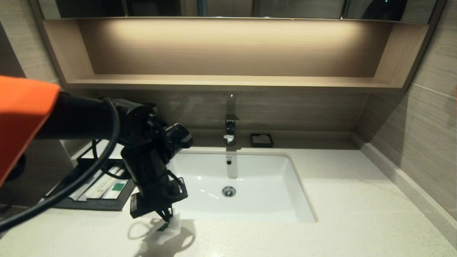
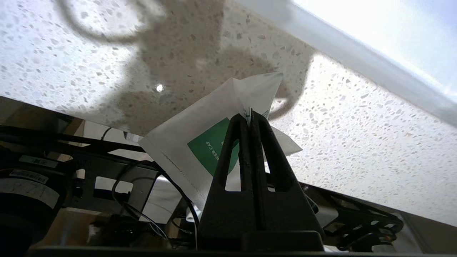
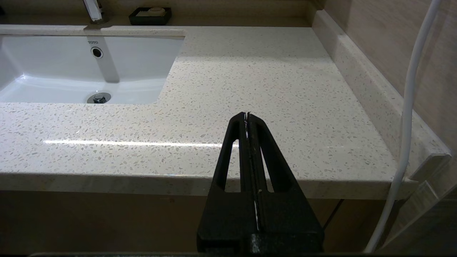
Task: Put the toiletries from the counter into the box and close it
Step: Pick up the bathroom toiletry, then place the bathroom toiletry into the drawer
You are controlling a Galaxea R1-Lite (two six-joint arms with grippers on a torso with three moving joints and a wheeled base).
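Observation:
My left gripper [image 1: 167, 216] [image 2: 249, 113] is shut on the short, wide white sachet [image 1: 171, 228] [image 2: 182, 137] with a green square label, pinching its upper edge. The sachet hangs low over the speckled counter [image 1: 339, 200] in front of the sink's left corner; I cannot tell whether its lower corner touches the stone. To the left stands the black box [image 1: 91, 205] with its drawer pulled out, and several long slim sachets [image 1: 103, 185] lie in the drawer. My right gripper [image 3: 247, 115] is shut and empty, off the counter's front edge on the right.
The white sink [image 1: 303, 200] takes up the middle of the counter, with a chrome faucet [image 1: 230, 130] and a small black soap dish [image 1: 261, 140] behind it. A wooden shelf [image 1: 228, 82] runs above. The left arm's cable [image 1: 71, 185] loops over the box.

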